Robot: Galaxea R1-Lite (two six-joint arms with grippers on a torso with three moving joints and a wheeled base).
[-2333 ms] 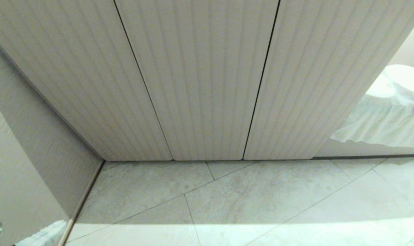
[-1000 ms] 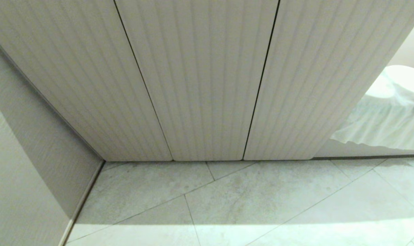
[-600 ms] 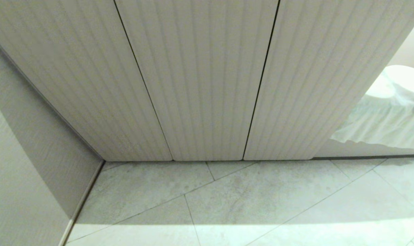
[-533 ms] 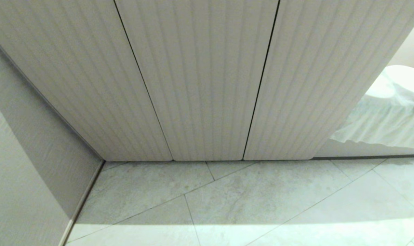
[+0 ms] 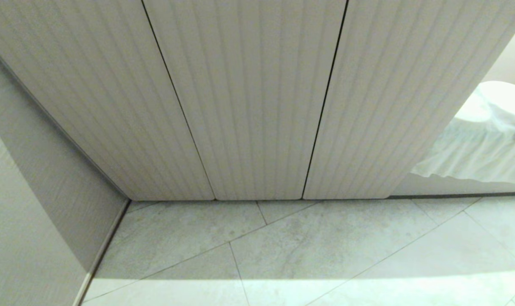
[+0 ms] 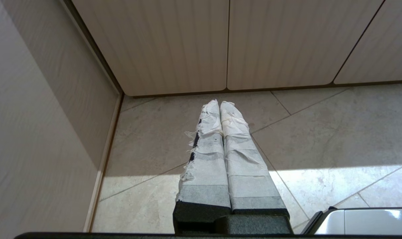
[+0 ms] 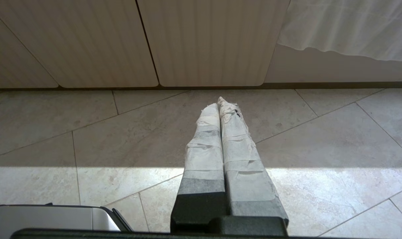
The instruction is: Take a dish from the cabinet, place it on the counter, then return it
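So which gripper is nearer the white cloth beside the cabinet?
Right. The right gripper hangs shut near the white cloth; the left gripper hangs shut by the far side wall.

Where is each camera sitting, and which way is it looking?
Head view: up on the robot's head, looking down at the shut cabinet doors and tiled floor; no robot parts show.
Left wrist view: behind the shut left gripper, facing floor and doors.
Right wrist view: behind the shut right gripper, facing floor, doors and white cloth.
All three share the cabinet doors and floor.
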